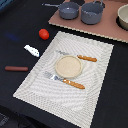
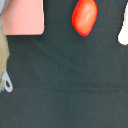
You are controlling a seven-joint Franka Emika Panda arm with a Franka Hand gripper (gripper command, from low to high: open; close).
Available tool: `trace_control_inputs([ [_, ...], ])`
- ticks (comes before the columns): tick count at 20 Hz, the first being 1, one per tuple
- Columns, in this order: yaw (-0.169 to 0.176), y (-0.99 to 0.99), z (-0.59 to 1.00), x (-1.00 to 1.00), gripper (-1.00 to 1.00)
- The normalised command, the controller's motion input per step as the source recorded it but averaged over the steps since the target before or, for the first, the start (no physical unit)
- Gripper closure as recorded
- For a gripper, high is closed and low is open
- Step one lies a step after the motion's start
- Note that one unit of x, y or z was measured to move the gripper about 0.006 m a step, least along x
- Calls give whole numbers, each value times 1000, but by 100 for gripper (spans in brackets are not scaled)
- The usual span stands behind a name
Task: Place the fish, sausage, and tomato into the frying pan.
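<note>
Right, from where I'm driving I can't see the gripper in either view, so I can't tell if it's wide, narrow or holding anything.

Nearest in the exterior view: sausage on the dark tabletop, off the placemat toward the exterior view's left, long axis running roughly left-right. Next back, fish, lying diagonally, just off the mat's edge. Then tomato, further back, apart from both. Farthest: frying pan on the tan board, handle pointing to the exterior view's left, grey pot right beside it.

Wrist view shows the tomato and a sliver of the fish at frame edge, so I judge I'm above that area.

Risks, as I see it: tomato is round and glossy, could roll or squirt out of an off-centre pinch. Sausage needs a grasp across its long axis. Pot sits close, so a wrong-vessel drop is possible. Nothing in the pan yet.
</note>
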Motion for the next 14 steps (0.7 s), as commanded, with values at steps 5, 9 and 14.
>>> trace_control_inputs([
  [5, 0, -1000, -293, 46, -100],
  [9, 0, -1000, -316, 29, -100],
  [14, 0, -1000, -315, 19, -100],
])
